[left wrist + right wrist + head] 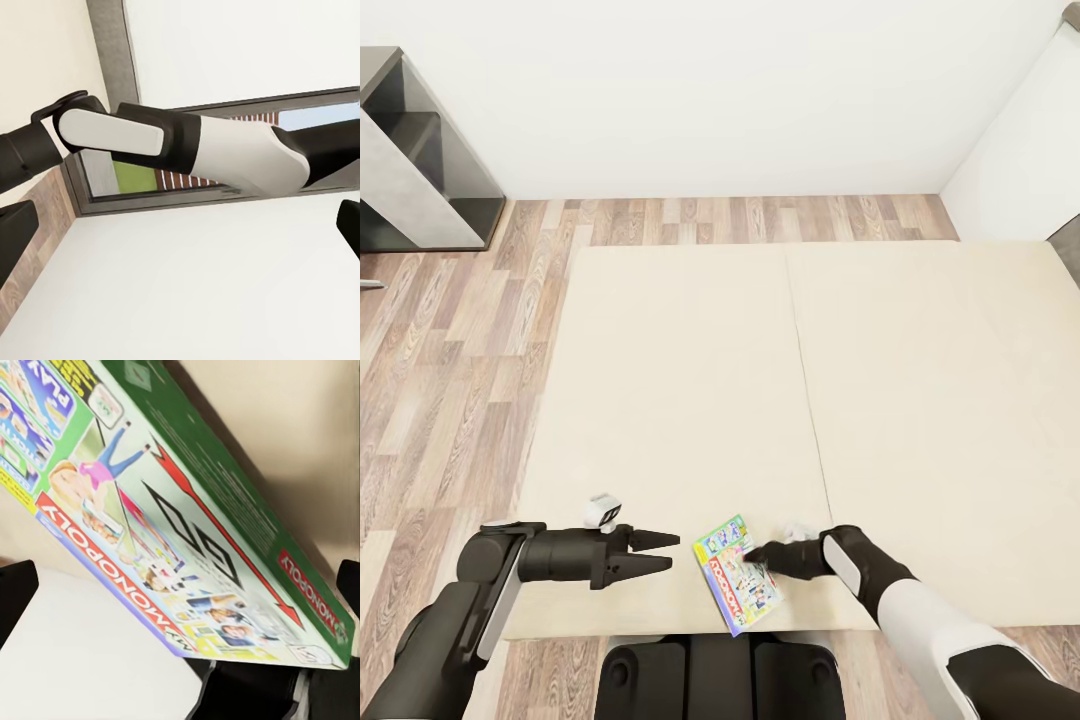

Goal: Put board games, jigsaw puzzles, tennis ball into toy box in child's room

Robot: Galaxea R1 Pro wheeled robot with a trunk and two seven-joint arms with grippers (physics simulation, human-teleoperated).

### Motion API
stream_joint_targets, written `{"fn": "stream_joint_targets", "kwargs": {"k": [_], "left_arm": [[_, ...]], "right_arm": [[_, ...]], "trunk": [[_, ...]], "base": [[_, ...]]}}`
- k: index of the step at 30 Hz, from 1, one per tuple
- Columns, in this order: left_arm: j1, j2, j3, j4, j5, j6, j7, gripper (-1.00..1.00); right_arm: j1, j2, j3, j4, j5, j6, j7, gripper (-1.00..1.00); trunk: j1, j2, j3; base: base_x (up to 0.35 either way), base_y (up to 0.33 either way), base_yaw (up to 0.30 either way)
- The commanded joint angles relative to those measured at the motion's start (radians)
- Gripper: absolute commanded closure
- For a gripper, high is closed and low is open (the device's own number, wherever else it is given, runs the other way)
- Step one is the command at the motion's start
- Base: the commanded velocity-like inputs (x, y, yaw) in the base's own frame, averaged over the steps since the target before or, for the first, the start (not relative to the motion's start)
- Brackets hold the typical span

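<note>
A Monopoly board game (736, 585) with a green-edged, colourful lid lies on the cream bed (690, 380), close to its near edge. My right gripper (760, 553) is at the box's right side, touching or nearly touching it, with its dark fingers spread. In the right wrist view the board game (187, 547) lies tilted and very close between the two fingers (15, 592). To the left of the box, a short gap away, my left gripper (665, 553) hovers over the bed, open and empty. The left wrist view looks across at my right arm (225, 150).
A grey shelf unit (420, 160) stands on the wood floor (450, 400) at the far left. A white wall runs behind the bed. My dark base (720, 680) is against the bed's near edge. A window (225, 180) shows behind my right arm.
</note>
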Motion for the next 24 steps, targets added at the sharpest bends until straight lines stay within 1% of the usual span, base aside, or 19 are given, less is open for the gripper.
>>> {"fn": "stream_joint_targets", "kwargs": {"k": [1, 4, 8, 13, 24], "left_arm": [[0.000, 0.000, 0.000, 0.000, 0.000, 0.010, -0.004, -1.00], [0.000, -0.001, 0.000, 0.000, 0.000, 0.010, -0.004, -1.00], [0.000, 0.002, 0.000, 0.000, -0.001, 0.010, -0.004, -1.00], [0.000, 0.004, 0.002, 0.000, 0.001, 0.011, -0.004, -1.00], [0.000, 0.004, 0.002, 0.001, 0.002, 0.011, -0.004, -1.00]], "right_arm": [[0.000, -0.002, 0.004, -0.003, -0.002, 0.002, 0.001, -1.00], [0.000, -0.004, 0.003, -0.005, -0.001, -0.002, 0.001, -1.00], [-0.001, 0.000, 0.007, -0.007, -0.001, -0.031, -0.001, -1.00], [-0.001, 0.000, 0.006, -0.007, -0.001, -0.051, -0.002, -1.00], [-0.001, -0.002, -0.004, -0.007, -0.001, -0.055, -0.002, -1.00]], "trunk": [[0.001, -0.001, -0.001], [0.001, -0.001, -0.001], [0.001, -0.001, -0.001], [0.001, -0.001, -0.001], [0.001, -0.001, -0.001]], "base": [[0.000, 0.000, 0.000], [0.000, 0.000, 0.000], [0.000, 0.000, 0.000], [0.000, 0.000, 0.000], [0.000, 0.000, 0.000]]}}
